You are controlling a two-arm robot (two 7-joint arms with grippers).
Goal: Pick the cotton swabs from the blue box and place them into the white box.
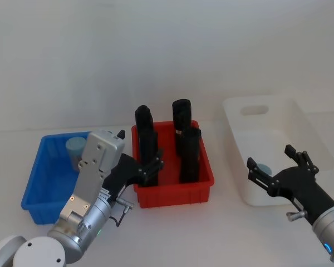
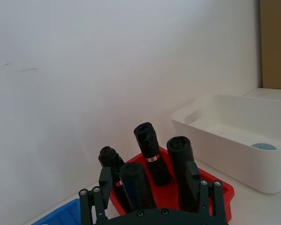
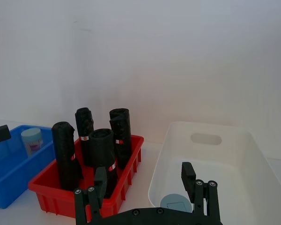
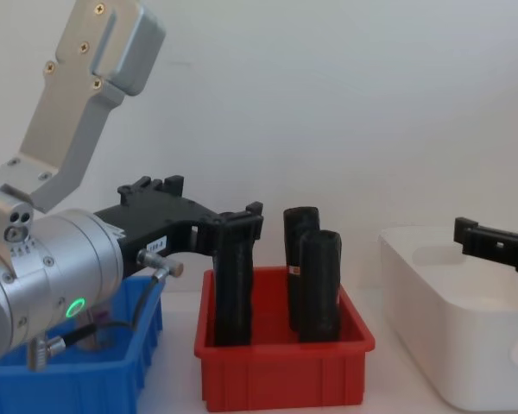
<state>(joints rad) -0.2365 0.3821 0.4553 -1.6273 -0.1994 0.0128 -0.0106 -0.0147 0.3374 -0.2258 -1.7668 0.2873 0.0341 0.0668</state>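
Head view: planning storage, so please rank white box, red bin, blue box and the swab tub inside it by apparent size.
1. White box
2. Red bin and blue box look alike; the left arm covers part of the blue box, so no ranking.
3. Cotton swab tub, smallest.

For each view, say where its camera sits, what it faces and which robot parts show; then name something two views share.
Head: high, looking down on blue box, red bin, white box; left gripper and right gripper show.
Chest: low, looking across; left arm looms large.
Left wrist: behind open left gripper, facing red bin.
Right wrist: behind open right gripper, facing white box.
Shared: both wrist views see a cotton swabs tub in the white box.
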